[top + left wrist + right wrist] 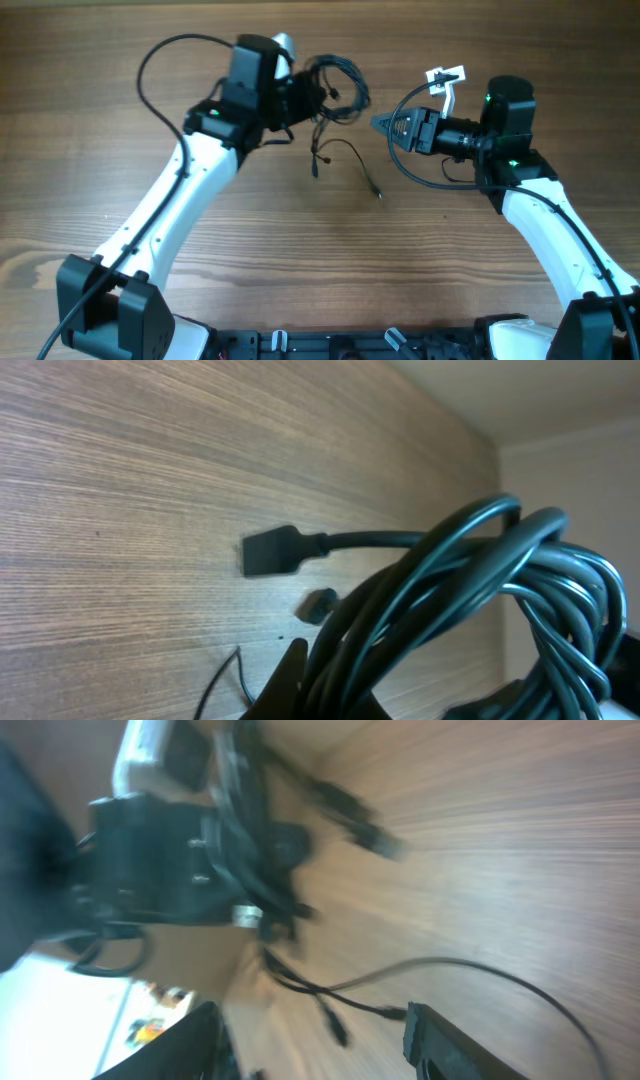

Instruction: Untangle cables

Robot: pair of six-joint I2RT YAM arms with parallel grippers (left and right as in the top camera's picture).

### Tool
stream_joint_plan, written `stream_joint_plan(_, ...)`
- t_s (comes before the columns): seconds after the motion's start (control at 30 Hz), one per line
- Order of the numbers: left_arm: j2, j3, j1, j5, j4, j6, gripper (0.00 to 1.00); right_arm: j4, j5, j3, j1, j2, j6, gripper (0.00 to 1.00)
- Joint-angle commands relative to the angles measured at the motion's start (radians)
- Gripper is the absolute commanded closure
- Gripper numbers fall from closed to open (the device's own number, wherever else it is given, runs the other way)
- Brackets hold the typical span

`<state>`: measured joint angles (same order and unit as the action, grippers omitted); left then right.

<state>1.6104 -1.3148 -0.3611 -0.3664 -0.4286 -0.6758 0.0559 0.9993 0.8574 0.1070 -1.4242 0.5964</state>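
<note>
A bundle of thin black cables [335, 85] is bunched at the far middle of the wooden table, with loose ends trailing down to small plugs [378, 193]. My left gripper [298, 100] is shut on the cable bundle [470, 610]; a flat plug [268, 550] sticks out over the table in the left wrist view. My right gripper [383, 124] is open and empty, a little to the right of the bundle, pointing at it. In the right wrist view [315, 1030] a thin strand [450, 965] and small plugs lie between its fingers and the left gripper.
A small white bracket is mounted on the right arm's wrist. Thicker black arm cables loop by each wrist [160, 60]. The wooden table [300, 260] spreads toward the near edge.
</note>
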Motion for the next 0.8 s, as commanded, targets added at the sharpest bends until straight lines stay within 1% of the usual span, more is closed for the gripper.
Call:
stream_joint_plan(0.0,-0.001,-0.014,0.079,-0.233,0.002,-0.047,0.96,-0.019,-0.187,0.005,0.037,-0.001,-0.103,0.39)
stream_joint_plan(0.07,-0.001,-0.014,0.101,-0.313,-0.007,-0.047,0.96,0.016,-0.217,0.005,0.061,-0.001,-0.100,0.41)
stream_joint_plan(0.17,-0.001,-0.014,0.090,-0.318,-0.034,-0.047,0.96,0.061,-0.218,0.005,0.093,-0.001,-0.100,0.50)
stream_joint_plan(0.23,-0.001,-0.014,0.076,-0.317,-0.040,-0.047,0.96,0.065,-0.218,0.005,0.105,-0.001,-0.104,0.50)
stream_joint_plan(0.33,-0.001,-0.014,0.052,-0.280,-0.039,-0.050,0.96,0.065,-0.214,0.005,0.105,-0.001,-0.103,0.51)
stream_joint_plan(0.37,-0.001,-0.014,0.043,-0.249,-0.040,-0.072,0.96,0.068,-0.203,0.005,0.105,-0.001,-0.099,0.54)
stream_joint_plan(0.4,-0.001,-0.014,0.037,-0.214,-0.040,-0.097,0.96,0.072,-0.176,0.005,0.105,-0.001,-0.099,0.55)
stream_joint_plan(0.43,-0.001,-0.014,0.034,-0.195,-0.039,-0.119,0.96,0.071,-0.158,0.005,0.105,-0.001,-0.099,0.55)
stream_joint_plan(0.57,0.000,-0.014,0.031,-0.169,-0.039,-0.137,0.96,0.085,-0.096,0.005,0.105,-0.001,-0.094,0.54)
stream_joint_plan(0.63,0.000,-0.014,0.031,-0.163,-0.039,-0.195,0.96,0.087,-0.096,0.005,0.105,-0.001,-0.064,0.53)
stream_joint_plan(0.77,0.000,-0.014,0.004,-0.163,-0.039,-0.200,0.96,0.116,-0.100,0.005,0.105,-0.001,-0.043,0.53)
